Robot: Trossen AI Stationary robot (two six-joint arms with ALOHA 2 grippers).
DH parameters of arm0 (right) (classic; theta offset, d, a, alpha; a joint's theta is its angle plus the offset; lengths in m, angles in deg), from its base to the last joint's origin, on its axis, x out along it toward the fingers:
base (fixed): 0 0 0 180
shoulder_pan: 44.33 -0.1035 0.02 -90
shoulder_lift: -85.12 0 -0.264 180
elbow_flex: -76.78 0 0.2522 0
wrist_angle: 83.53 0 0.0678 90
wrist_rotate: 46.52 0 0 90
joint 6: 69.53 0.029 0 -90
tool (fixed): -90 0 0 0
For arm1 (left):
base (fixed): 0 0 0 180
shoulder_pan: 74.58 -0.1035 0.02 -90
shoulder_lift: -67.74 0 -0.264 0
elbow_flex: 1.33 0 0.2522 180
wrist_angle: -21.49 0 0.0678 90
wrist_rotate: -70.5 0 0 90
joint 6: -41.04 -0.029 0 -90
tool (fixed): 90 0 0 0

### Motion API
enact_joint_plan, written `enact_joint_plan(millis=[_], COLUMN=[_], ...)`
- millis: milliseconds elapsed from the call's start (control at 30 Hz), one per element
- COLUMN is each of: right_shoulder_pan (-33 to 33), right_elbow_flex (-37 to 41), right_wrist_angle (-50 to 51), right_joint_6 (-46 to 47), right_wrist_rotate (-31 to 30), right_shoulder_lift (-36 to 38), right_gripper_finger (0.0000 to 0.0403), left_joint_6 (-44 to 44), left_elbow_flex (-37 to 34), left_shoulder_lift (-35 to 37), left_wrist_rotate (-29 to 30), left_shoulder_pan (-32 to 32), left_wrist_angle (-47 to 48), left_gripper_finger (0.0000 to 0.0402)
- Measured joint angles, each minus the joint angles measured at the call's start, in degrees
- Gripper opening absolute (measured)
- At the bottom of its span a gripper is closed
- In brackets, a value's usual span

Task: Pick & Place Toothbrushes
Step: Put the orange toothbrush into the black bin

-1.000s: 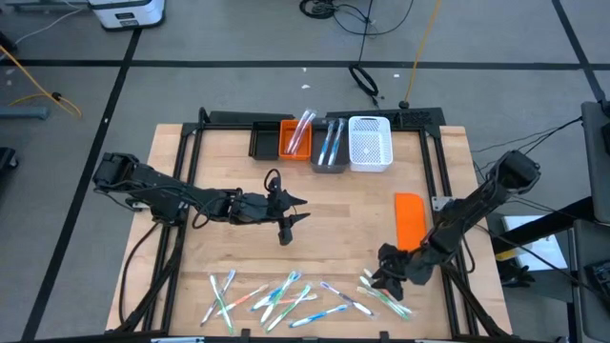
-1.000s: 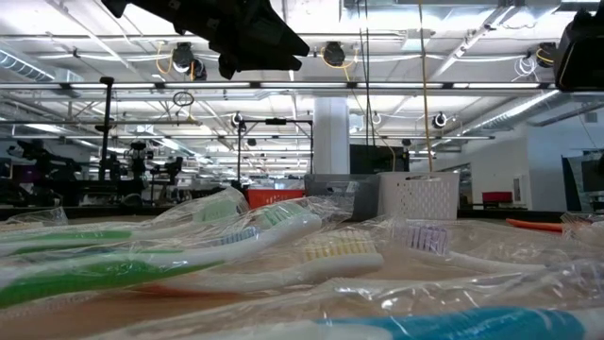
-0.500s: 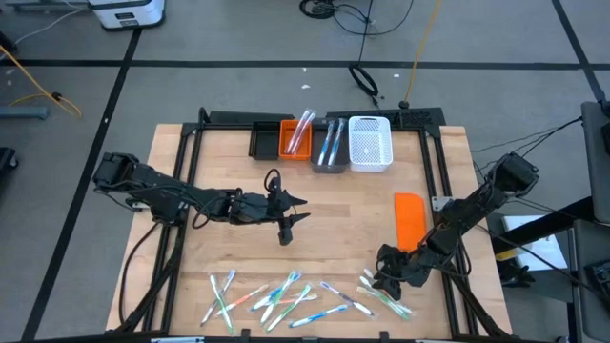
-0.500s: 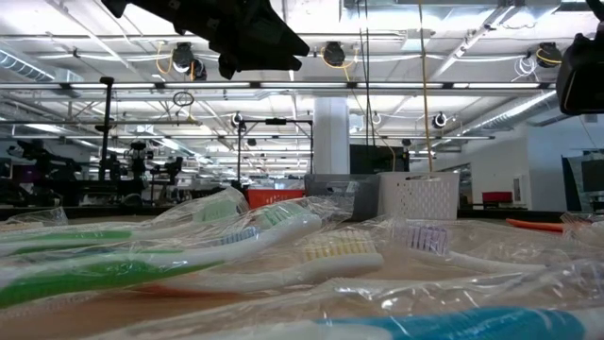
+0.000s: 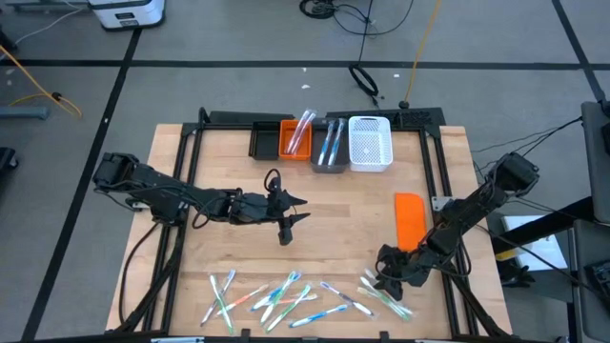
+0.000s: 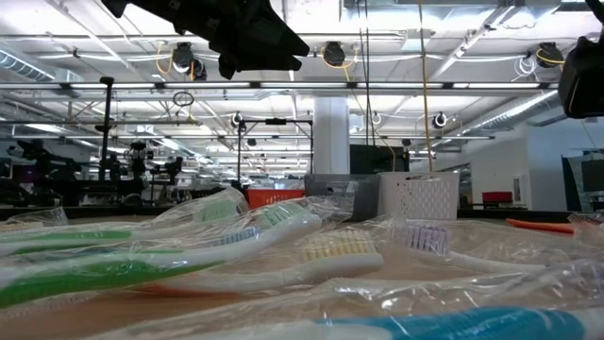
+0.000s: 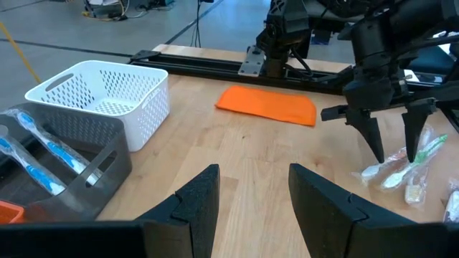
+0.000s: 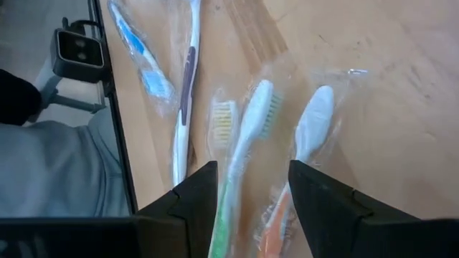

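Two dark arms work over a wooden desk [image 5: 334, 219] strewn with wrapped toothbrushes [image 5: 286, 297], most of them lying loose along its 6 o'clock edge in the overhead view. At 12 o'clock stands a row of bins: a black bin [image 5: 263, 140], an orange bin [image 5: 295, 139] holding pale pink brushes, a grey bin [image 5: 331, 146] holding blue ones, and a white basket [image 5: 370, 144] that appears to hold nothing. A flat orange block [image 5: 410, 217] lies toward 3 o'clock.

The right claw [image 5: 386, 276] hangs low over a small cluster of brushes at roughly 5 o'clock, its fingers parted and gripping nothing; its own camera shows a green-handled toothbrush [image 8: 244, 150] and a white-headed one [image 8: 310, 136] lying between the open fingers, both sealed in clear wrap. Whether the fingertips touch the wrap cannot be told. The left claw [image 5: 291, 217] waits near the desk's centre, likewise parted and empty, pointing toward the right arm.

Sorting looks barely begun: only a few brushes sit in the orange and grey bins, while more than a dozen, green, blue, white and pink, remain on the desk. The step in hand appears to be the right arm's pick from the 5 o'clock cluster, with carrying to the bins yet to come.
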Motion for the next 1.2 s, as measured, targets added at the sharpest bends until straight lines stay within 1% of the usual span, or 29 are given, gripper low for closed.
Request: enact_joint_plan(millis=[100, 233, 367, 500, 633, 700, 767, 867, 933, 967, 1200], right_shoulder_pan=[0.0, 0.0, 0.0, 0.0, 0.4, 0.8, 1.3, 2.0, 2.1, 2.2, 3.5], right_elbow_flex=[0.0, 0.0, 0.0, 0.0, -0.1, -0.1, -0.2, -0.2, -0.2, -0.1, -0.1], right_wrist_angle=[1.9, 5.9, 5.9, 5.9, 6.1, 5.8, 5.5, 5.5, 5.2, 4.9, 5.2], right_joint_6=[0.1, 3.2, 3.8, 2.9, 3.0, 3.0, 3.0, 3.1, 2.7, 2.1, -0.7], right_wrist_rotate=[0.1, 0.1, -0.2, -1.9, -3.0, -3.0, -1.9, 0.3, 0.4, 0.1, 0.0], right_shoulder_lift=[0.1, 0.1, 0.1, 0.1, -1.4, -3.2, -5.0, -7.3, -7.7, -7.6, -5.0], right_gripper_finger=[0.0164, 0.0164, 0.0164, 0.0164, 0.0158, 0.0144, 0.0119, 0.0064, 0.0022, 0.0012, 0.0002], left_joint_6=[0.0, 0.0, 0.0, 0.0, 0.0, 0.0, 0.0, 0.0, 0.0, 0.0, 0.0], left_elbow_flex=[0.0, 0.0, 0.0, 0.0, 0.0, 0.0, 0.0, 0.0, 0.0, 0.0, 0.0], left_shoulder_lift=[0.0, 0.0, 0.0, 0.0, 0.0, 0.0, 0.0, 0.0, 0.0, 0.0, 0.0], left_wrist_rotate=[0.0, 0.0, 0.0, 0.0, 0.0, 0.0, 0.0, 0.0, 0.0, 0.0, 0.0], left_shoulder_pan=[0.0, 0.0, 0.0, 0.0, 0.0, 0.0, 0.0, 0.0, 0.0, 0.0, 0.0], left_wrist_angle=[0.0, 0.0, 0.0, 0.0, 0.0, 0.0, 0.0, 0.0, 0.0, 0.0, -0.1], left_gripper_finger=[0.0166, 0.0166, 0.0166, 0.0166, 0.0166, 0.0166, 0.0166, 0.0166, 0.0166, 0.0166, 0.0166])
